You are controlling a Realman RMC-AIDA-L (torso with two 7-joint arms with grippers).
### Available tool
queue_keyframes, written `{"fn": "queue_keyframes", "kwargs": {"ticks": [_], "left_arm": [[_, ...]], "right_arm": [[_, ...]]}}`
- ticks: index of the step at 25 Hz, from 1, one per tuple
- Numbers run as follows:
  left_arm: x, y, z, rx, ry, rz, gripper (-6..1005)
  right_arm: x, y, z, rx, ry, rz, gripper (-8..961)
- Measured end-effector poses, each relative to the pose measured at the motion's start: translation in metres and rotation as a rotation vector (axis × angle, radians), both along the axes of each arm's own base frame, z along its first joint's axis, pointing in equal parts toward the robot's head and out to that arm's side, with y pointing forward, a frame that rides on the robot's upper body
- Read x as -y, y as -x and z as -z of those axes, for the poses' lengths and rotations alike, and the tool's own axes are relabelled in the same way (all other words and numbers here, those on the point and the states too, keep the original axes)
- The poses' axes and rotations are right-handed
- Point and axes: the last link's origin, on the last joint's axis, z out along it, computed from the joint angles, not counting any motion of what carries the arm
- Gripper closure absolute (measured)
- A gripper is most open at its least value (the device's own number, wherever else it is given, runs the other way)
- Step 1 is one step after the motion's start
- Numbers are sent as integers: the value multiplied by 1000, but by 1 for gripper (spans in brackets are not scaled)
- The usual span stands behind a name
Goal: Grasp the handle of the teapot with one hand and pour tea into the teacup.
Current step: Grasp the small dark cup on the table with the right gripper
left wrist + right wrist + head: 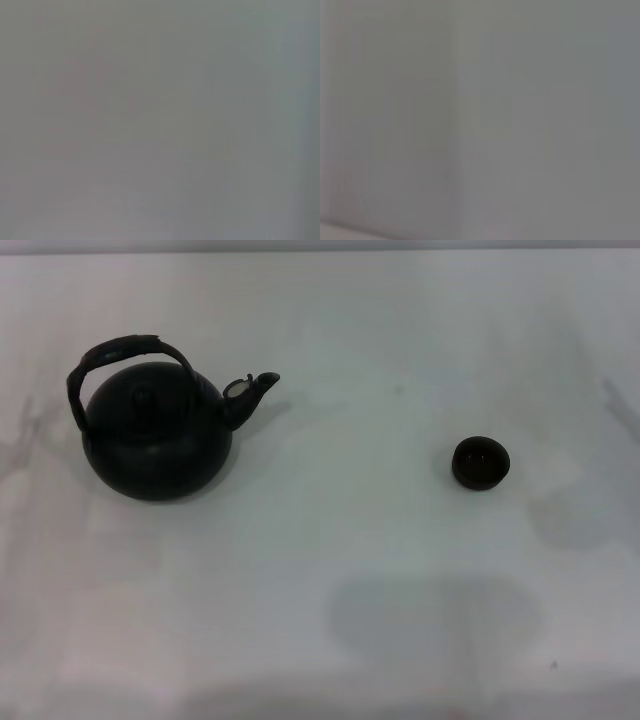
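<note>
In the head view the large round black teapot (158, 445) stands upright on the left of the white table, its short pale-rimmed spout (250, 390) pointing right. The arched black handle (125, 352) stands up over its knobbed lid (143, 397). The small dark handleless teacup (481, 462) stands upright at the right, well apart from the teapot. Neither gripper nor arm shows in the head view. Both wrist views show only a plain grey surface, with no fingers and no task object.
The white table (340, 570) fills the head view and bears only the teapot and the teacup. A faint grey shadow (435, 618) lies on the table's near middle. The table's far edge runs along the top of the view.
</note>
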Motion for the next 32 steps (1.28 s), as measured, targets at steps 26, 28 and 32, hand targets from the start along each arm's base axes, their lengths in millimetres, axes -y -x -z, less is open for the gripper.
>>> {"fn": "queue_keyframes", "kwargs": {"ticks": [26, 28, 32], "left_arm": [[18, 2, 3, 16, 1, 10, 298], [19, 2, 3, 18, 2, 12, 298], [22, 1, 4, 25, 1, 16, 298]], "right_arm": [[-49, 102, -6, 495, 848, -207, 105], [-48, 105, 1, 503, 882, -215, 103], [-46, 110, 12, 526, 924, -240, 99]]}}
